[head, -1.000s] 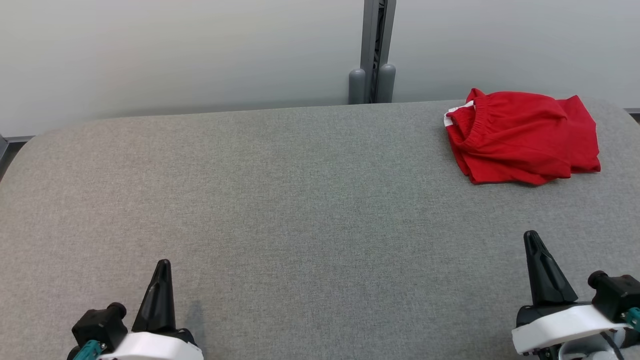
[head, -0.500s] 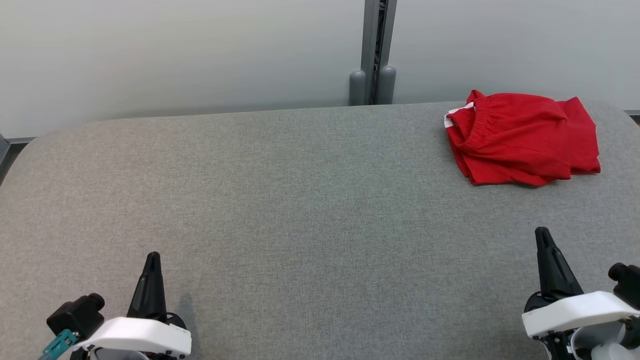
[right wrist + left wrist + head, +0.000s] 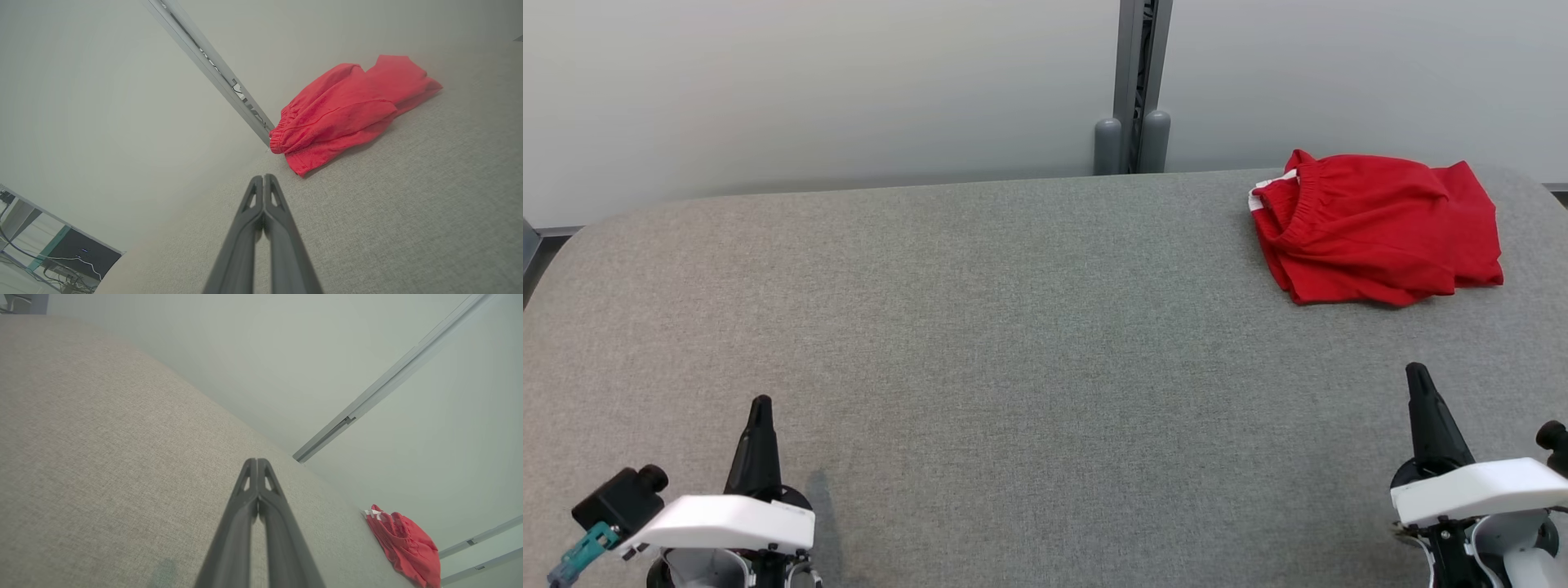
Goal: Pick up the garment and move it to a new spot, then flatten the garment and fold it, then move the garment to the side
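Red shorts (image 3: 1376, 229) lie on a grey table (image 3: 1013, 327). Left gripper (image 3: 760, 402) and right gripper (image 3: 1415, 369) hang well apart from the shorts, fingers pressed together.

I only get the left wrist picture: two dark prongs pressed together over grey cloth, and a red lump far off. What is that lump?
Observer: A red garment, lying in folded layers. The right wrist view shows its gathered elastic waistband at the end nearest the wall's metal strip.
Operator: Is there another arm anywhere?
Observer: Yes. In the head view the right gripper sits at the near right of the table, apart from the garment, jaws shut.
Operator: And what stands behind the table?
Observer: Two short grey posts stand at the middle of its far edge, against the wall.
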